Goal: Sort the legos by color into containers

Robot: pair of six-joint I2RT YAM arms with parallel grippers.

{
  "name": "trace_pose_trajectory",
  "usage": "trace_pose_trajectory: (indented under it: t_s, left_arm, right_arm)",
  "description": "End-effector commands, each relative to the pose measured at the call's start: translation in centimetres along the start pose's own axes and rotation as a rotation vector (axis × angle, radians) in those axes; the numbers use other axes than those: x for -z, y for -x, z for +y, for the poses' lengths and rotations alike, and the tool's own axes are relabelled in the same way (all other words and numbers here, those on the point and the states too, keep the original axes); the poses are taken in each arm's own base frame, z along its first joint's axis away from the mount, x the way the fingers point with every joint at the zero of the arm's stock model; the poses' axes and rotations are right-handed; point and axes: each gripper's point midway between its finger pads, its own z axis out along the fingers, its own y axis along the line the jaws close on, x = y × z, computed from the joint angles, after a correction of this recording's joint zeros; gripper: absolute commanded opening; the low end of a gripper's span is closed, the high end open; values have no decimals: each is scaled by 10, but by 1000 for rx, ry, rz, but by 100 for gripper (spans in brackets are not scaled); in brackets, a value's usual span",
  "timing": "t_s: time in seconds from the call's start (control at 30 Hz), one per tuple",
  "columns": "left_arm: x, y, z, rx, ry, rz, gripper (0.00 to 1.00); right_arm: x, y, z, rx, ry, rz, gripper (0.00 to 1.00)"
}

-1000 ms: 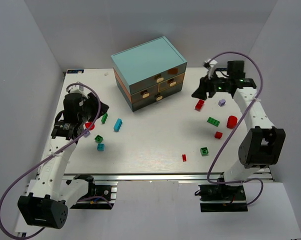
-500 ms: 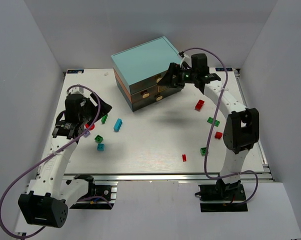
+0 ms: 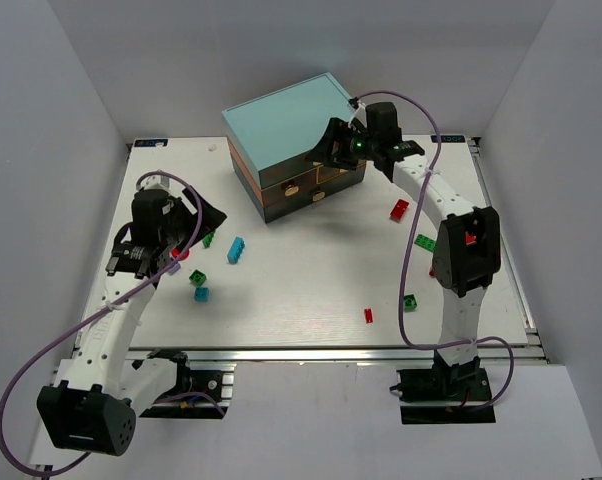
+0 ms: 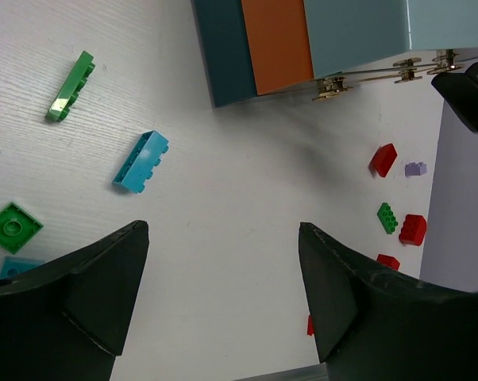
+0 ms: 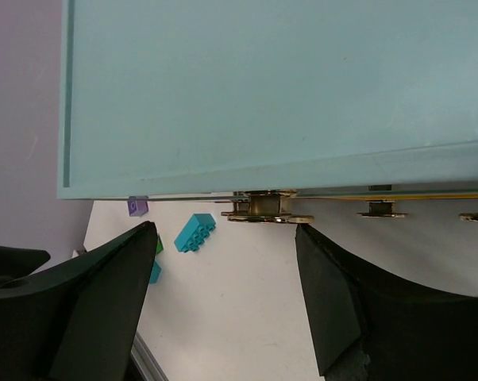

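The containers are shut drawers in a light-teal-topped chest (image 3: pixel 286 125) at the back centre. My right gripper (image 3: pixel 333 148) is open at the chest's upper front, its jaws either side of a brass-tan knob (image 5: pixel 263 208) without touching it. My left gripper (image 3: pixel 194 220) hovers open and empty over the left side of the table. Legos lie loose near it: a cyan brick (image 3: pixel 236 250), a green plate (image 4: pixel 71 86), a green square (image 4: pixel 13 227). On the right lie a red brick (image 3: pixel 399 209), a green one (image 3: pixel 424 241) and a lilac one (image 4: pixel 415 168).
A small red piece (image 3: pixel 368 315) and a green brick (image 3: pixel 409 302) lie near the front edge. White walls close in the table on three sides. The right arm's links stretch over the right-hand bricks, hiding some of them.
The right arm has swung from the back right corner leftward to the chest's front. The left arm has hardly shifted.
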Motion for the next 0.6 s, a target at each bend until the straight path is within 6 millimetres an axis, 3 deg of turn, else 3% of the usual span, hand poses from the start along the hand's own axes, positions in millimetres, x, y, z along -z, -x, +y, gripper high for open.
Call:
trace_pose_trajectory:
  t_s: [0.0, 0.17, 0.57]
  left_arm:
    - [5, 2, -5, 5, -28, -16, 86]
    - [4, -1, -6, 8, -39, -10, 86]
    - [5, -2, -5, 16, -36, -11, 86]
  right_arm:
    - [4, 9, -3, 19, -26, -29, 74]
    - [0, 1, -13, 24, -40, -12, 71]
    - [-25, 14, -34, 106, -39, -52, 65]
